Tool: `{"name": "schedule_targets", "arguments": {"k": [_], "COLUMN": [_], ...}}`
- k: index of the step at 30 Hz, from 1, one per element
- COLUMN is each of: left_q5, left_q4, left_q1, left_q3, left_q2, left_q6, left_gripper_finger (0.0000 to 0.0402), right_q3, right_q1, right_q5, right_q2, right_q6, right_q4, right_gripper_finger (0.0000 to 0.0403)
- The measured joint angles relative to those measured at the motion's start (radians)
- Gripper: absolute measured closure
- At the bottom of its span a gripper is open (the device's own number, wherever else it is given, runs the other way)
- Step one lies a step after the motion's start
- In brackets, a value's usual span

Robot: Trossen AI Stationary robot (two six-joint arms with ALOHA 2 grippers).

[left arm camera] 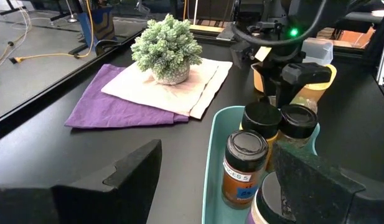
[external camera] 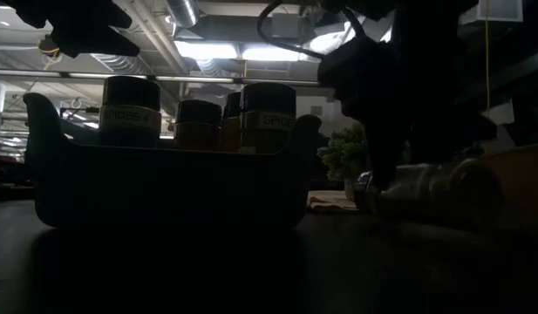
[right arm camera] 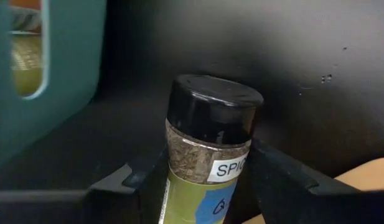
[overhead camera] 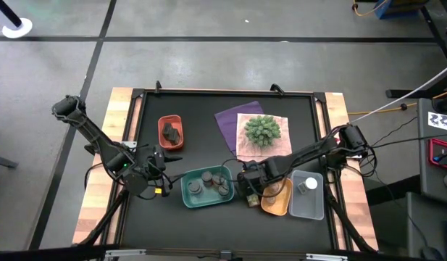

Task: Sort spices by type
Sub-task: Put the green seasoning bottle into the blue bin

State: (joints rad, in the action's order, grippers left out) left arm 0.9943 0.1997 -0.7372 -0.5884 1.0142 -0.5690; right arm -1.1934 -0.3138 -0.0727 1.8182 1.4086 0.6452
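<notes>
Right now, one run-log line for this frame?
right gripper: shut on green-label spice jar, between teal tray and orange tray | left gripper: open beside teal tray | sorting unfinished

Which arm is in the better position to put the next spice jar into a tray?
The right arm. Its gripper is shut on a black-capped spice jar between the teal tray and the orange tray. The left gripper is open, holding nothing.
</notes>
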Motion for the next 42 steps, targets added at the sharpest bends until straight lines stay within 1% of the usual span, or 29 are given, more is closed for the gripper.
{"name": "schedule_targets", "arguments": {"k": [3, 12, 20, 23, 26, 29, 32, 38, 40, 42], "left_q5": [0.0, 0.0, 0.0, 0.0, 0.0, 0.0, 0.0, 0.0, 0.001, 0.001], "left_q4": [0.0, -0.001, 0.0, 0.0, -0.001, -0.001, -0.002, -0.021, -0.042, -0.049], "left_q1": [0.0, 0.0, 0.0, 0.0, 0.0, 0.0, 0.0, 0.0, 0.0, 0.0], "left_q3": [0.0, 0.0, 0.0, 0.0, 0.0, 0.0, 0.0, 0.0, 0.0, 0.0], "left_q2": [0.0, 0.0, 0.0, 0.0, 0.0, 0.0, 0.0, 0.0, 0.0, 0.0], "left_q6": [0.0, 0.0, 0.0, 0.0, 0.0, -0.006, -0.011, -0.014, -0.014, -0.019], "left_gripper_finger": [0.0115, 0.0115, 0.0115, 0.0115, 0.0115, 0.0115, 0.0115, 0.0115, 0.0115, 0.0115], "right_q3": [0.0, 0.0, 0.0, 0.0, 0.0, -0.001, -0.001, -0.001, -0.001, -0.001], "right_q1": [0.0, 0.0, -0.001, -0.009, -0.025, -0.052, -0.084, -0.154, -0.17, -0.181], "right_q5": [0.013, 0.128, 0.175, 0.203, 0.242, 0.289, 0.373, 0.639, 0.695, 0.719], "right_q2": [-0.02, -0.114, -0.206, -0.232, -0.249, -0.259, -0.26, -0.239, -0.216, -0.187], "right_q6": [-0.002, -0.036, -0.111, -0.139, -0.187, -0.261, -0.359, -0.7, -0.816, -0.913], "right_q4": [0.0, 0.0, -0.002, -0.038, -0.126, -0.232, -0.348, -0.551, -0.621, -0.703], "right_gripper_finger": [0.0203, 0.0203, 0.0203, 0.0203, 0.0203, 0.0203, 0.0203, 0.0203, 0.0203, 0.0203]}}
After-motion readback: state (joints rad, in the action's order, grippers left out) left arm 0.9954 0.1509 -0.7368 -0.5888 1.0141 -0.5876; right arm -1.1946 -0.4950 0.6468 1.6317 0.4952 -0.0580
